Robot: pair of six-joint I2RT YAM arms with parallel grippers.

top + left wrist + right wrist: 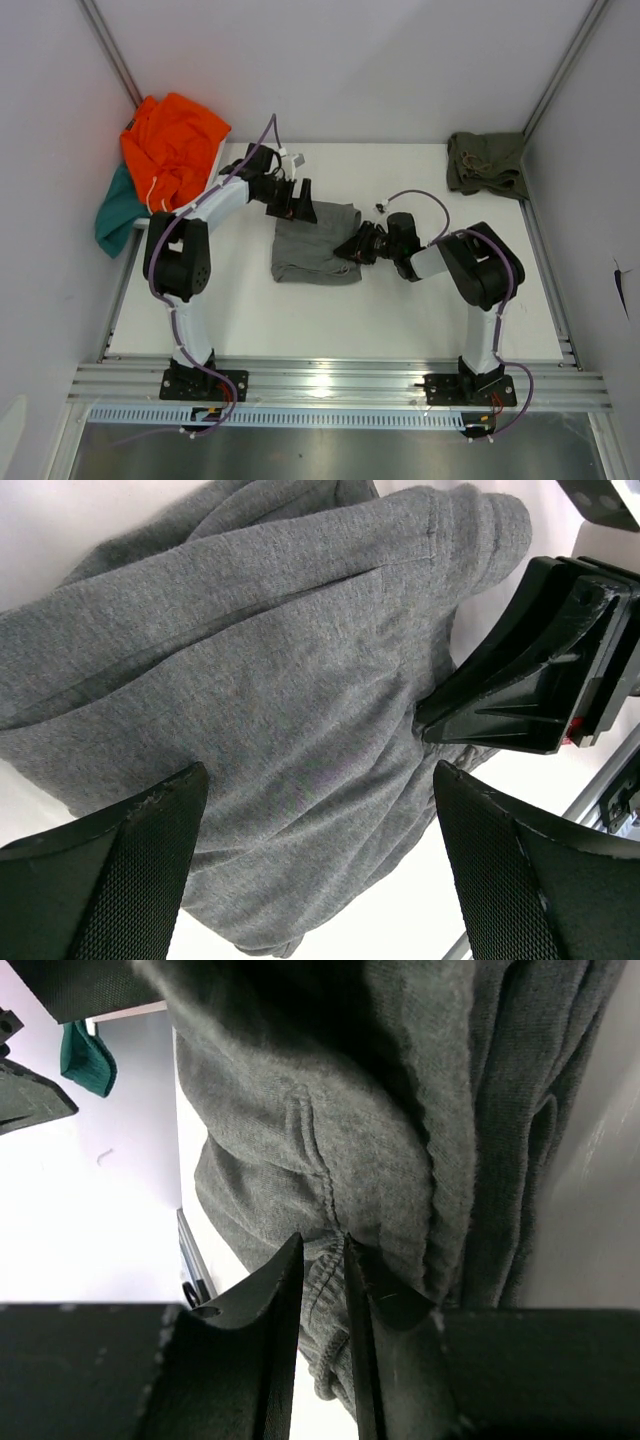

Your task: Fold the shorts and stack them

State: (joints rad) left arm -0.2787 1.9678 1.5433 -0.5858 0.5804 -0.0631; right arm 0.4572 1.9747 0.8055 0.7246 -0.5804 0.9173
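The grey shorts (312,245) lie folded into a rough square in the middle of the table, and also fill the left wrist view (260,680) and the right wrist view (330,1110). My left gripper (297,205) is open, its fingers (150,860) spread above the shorts' far left edge, holding nothing. My right gripper (352,250) is shut on the shorts' ribbed waistband edge (325,1270) at their right side. The olive green shorts (487,162) lie crumpled at the far right corner. An orange garment (172,145) and a teal garment (115,212) lie at the far left.
The orange and teal garments hang over the table's left edge. A small dark clip sits on the purple cable behind the right gripper. Grey walls close in on both sides.
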